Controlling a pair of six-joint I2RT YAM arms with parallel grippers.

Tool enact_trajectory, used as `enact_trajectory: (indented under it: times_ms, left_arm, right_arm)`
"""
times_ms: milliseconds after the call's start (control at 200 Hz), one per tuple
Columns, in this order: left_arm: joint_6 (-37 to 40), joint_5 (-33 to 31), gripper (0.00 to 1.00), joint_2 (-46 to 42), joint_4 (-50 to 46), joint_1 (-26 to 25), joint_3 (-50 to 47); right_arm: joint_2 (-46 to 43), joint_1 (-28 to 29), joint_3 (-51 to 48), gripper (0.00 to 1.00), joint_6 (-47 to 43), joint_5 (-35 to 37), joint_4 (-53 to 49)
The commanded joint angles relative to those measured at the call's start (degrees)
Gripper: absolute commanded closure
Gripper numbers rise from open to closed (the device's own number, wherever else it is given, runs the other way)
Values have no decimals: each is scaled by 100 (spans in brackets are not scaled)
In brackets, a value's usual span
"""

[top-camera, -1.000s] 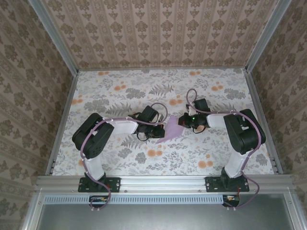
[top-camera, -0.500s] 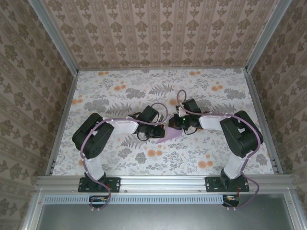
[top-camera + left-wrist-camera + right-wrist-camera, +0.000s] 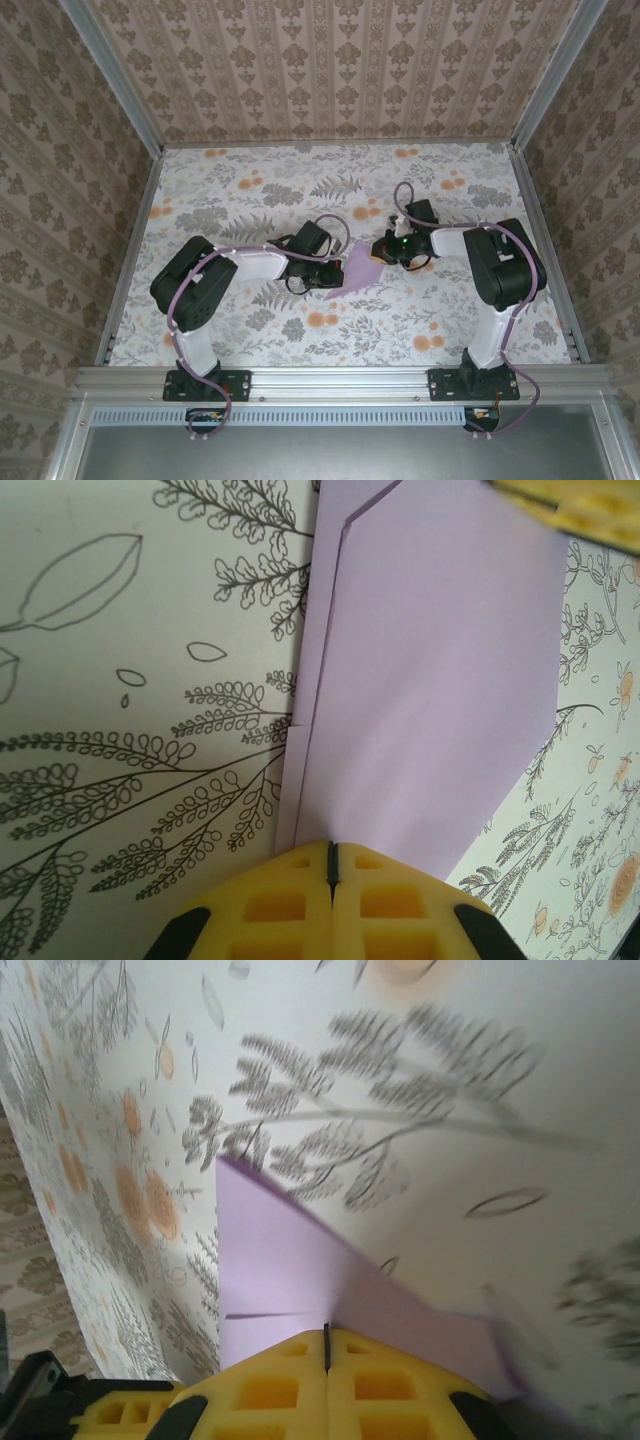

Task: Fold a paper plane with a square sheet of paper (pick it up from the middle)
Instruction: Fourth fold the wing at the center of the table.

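Lavender item: square sheet of paper (image 3: 356, 268), partly folded, lying on floral tabletop (image 3: 250, 200) mid-table, between arms. Left gripper (image 3: 331, 852): jaws closed, tips on layered fold edge, probably pinning sheet. Right gripper (image 3: 326, 1335): jaws closed, tips on opposite flap, probably pressing crease.

both arms folded inward, left gripper (image 3: 333, 272) and right gripper (image 3: 379, 250) low, near each other, jaws pressed together

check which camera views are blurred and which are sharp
Right wrist view: motion blur smears the printed tabletop and the right edge of the paper; left wrist view: sharp, creases crisp; top external view: evenly lit, no glare.
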Motion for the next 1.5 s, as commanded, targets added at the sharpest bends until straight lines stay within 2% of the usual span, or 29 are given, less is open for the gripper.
enact_trajectory:
  times_ms: [0,145,300,410,540,730,845,1140,1370,1495]
  left_arm:
    - [48,-493,100,208,-1179,-29,-402]
    - [50,-484,100,225,-1160,-29,-386]
    - [30,-468,100,217,-1130,-25,-359]
    - [-25,-445,100,208,-1024,-28,-351]
    - [-64,-427,100,177,-950,-38,-316]
    - [-80,-441,100,107,-933,-31,-272]
    - [-76,-441,100,81,-952,-38,-223]
    - [69,-364,100,25,-1073,-5,-53]
    - [76,41,100,-230,-960,19,212]
    - [-111,199,95,-417,-847,7,278]
  right_arm:
    - [199,-473,105,100,-102,496,-238]
    - [-39,-773,176,100,-265,589,-316]
    - [-682,-755,140,100,-364,516,-407]
    - [-1185,-558,-197,100,-203,541,-260]
    - [-1457,29,-540,100,102,651,-98]
    - [-1240,948,-645,100,593,733,297]
    - [-944,1266,-608,100,666,734,432]
    - [-396,1315,-605,100,504,1045,155]
    - [-269,1313,-585,100,249,1395,-241]
    - [-228,1321,-558,100,175,1521,-395]
